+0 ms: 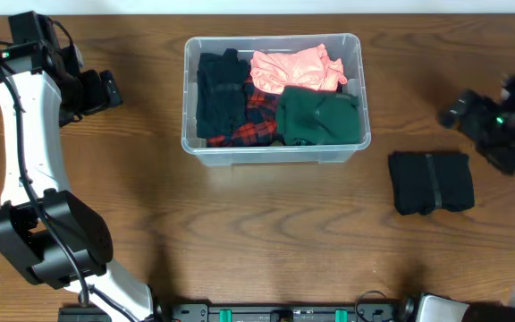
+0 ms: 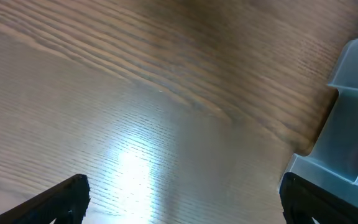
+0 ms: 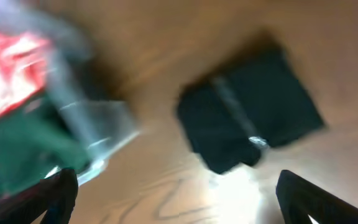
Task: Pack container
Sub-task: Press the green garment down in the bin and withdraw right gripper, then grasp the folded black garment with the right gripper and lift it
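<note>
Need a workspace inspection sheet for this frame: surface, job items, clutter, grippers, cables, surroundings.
Surface: wooden table, bare, with glare in the left wrist view.
Job's things: container upright, holding black clothing, a red plaid piece, a pink piece and a green piece. A folded black garment lies on the table to its right, outside it.
Clutter: nothing seen.
Grippers: left gripper open, empty, over bare wood beside the container. Right gripper open, empty, near the folded black garment; that view is blurred.
Cables: black cable along the left arm.
Surroundings: black base hardware at the near edge.
</note>
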You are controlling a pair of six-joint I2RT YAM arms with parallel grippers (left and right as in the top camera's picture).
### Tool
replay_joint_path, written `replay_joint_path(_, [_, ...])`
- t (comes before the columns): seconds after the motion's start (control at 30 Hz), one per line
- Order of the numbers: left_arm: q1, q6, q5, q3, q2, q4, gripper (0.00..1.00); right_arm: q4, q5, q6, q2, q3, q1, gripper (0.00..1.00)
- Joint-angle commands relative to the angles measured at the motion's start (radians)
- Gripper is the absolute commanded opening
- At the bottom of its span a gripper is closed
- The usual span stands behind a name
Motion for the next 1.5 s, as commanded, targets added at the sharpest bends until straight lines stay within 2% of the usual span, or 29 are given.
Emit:
replay_joint_path(0.0, [0.002, 0.002, -0.001, -0.006, -0.001, 0.000, 0.98, 0.042, 0.038, 0.112, -0.021, -0.118, -0.079, 0.99])
replay_joint_path(0.13, [0.002, 0.002, -0.001, -0.006, -0.001, 0.000, 0.98, 0.187, 0.009, 0.147, -0.021, -0.316, -0.146, 0.99])
replay_joint_path(0.33, [0.002, 0.002, -0.001, -0.006, -0.001, 0.000, 0.98, 0.433, -0.018, 0.209, -0.021, -0.575, -0.164, 0.99])
replay_joint_path(0.6, [0.002, 0.002, -0.001, -0.006, -0.001, 0.000, 0.98, 0.553, 0.017, 0.225, -0.021, -0.721, -0.164, 0.99])
replay_joint_path(0.73, [0.002, 0.002, -0.001, -0.006, -0.001, 0.000, 0.98, 0.645, 0.038, 0.243, -0.021, -0.803, -0.164, 0.94])
replay_joint_path(0.9, [0.002, 0.002, -0.001, -0.006, -0.001, 0.000, 0.98, 0.766, 0.039, 0.243, -0.021, -0.896, -0.164, 0.72])
replay_joint_path(1.1, [0.002, 0.002, -0.001, -0.006, -0.001, 0.000, 0.98, 0.848, 0.039, 0.228, -0.021, -0.925, -0.164, 0.27])
replay_joint_path(1.17, [0.002, 0.002, -0.001, -0.006, -0.001, 0.000, 0.98, 0.871, 0.035, 0.202, -0.021, -0.924, -0.164, 0.21])
replay_joint_path(1.23, [0.002, 0.002, -0.001, -0.006, -0.001, 0.000, 0.98, 0.894, 0.024, 0.174, -0.021, -0.924, -0.164, 0.07])
replay_joint_path(1.3, [0.002, 0.002, -0.001, -0.006, -0.001, 0.000, 0.98, 0.906, -0.016, 0.136, -0.023, -0.914, -0.164, 0.01])
replay_joint_path(1.47, [0.002, 0.002, -0.001, -0.006, -0.001, 0.000, 0.98, 0.859, -0.148, 0.060, -0.042, -0.835, -0.164, 0.01])
